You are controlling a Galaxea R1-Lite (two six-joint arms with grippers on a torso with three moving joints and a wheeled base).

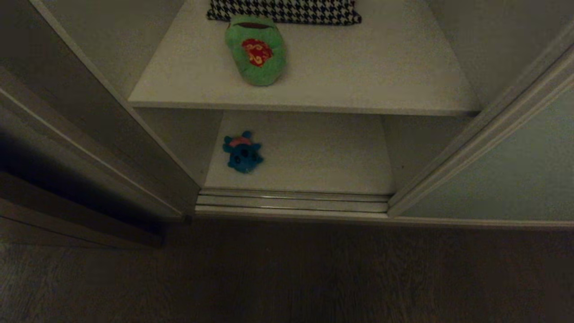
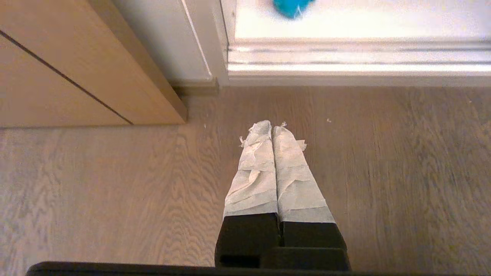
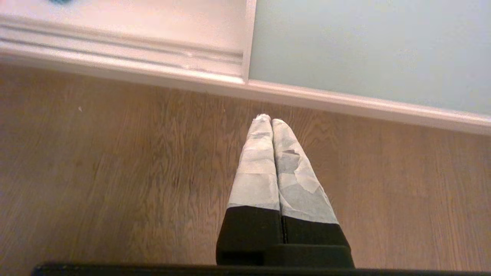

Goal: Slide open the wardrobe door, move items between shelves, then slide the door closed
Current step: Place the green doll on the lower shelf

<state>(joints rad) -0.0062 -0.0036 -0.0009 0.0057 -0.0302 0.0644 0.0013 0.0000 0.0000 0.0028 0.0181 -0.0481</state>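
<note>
- Left tool: clenched, empty, over floor; blue toy ahead, well apart, on bottom shelf.
- Right tool: clenched, empty; sliding door ahead.

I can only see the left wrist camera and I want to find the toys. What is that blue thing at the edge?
Observer: A blue plush toy with a pink top, on the bottom shelf.
Operator: Is there anything else?
Observer: Yes, a green plush item lies on the shelf above.
Operator: What's behind the green item?
Observer: A black-and-white houndstooth cushion.
Operator: What's the other arm doing?
Observer: The right gripper hangs over the wooden floor, jaws shut, empty.
</note>
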